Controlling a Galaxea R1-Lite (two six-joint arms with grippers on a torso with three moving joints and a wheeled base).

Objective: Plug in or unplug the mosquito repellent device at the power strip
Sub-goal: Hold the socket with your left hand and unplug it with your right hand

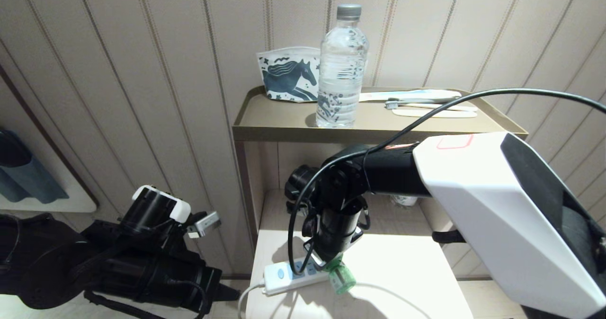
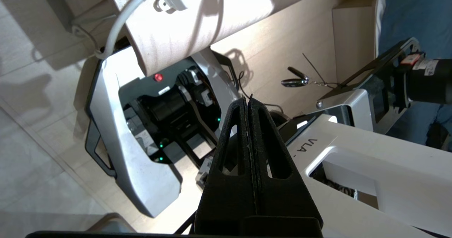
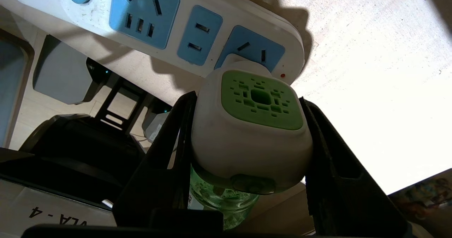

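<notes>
Green-topped repellent device (image 3: 251, 132) sits clamped in our right gripper (image 3: 247, 153), seemingly seated in the power strip's (image 3: 155, 29) end socket, at six o'clock of the lower shelf (image 1: 407, 281); pulling it out remains, we judge.

A flat white power strip with light-blue sockets (image 1: 289, 275) lies at the lower centre of the head view, on the pale wooden lower shelf (image 1: 402, 281). The small green-topped repellent device (image 1: 342, 277) sits at its right end. Above, a clear plastic water bottle (image 1: 342, 68) stands on the upper tray (image 1: 279, 120).
</notes>
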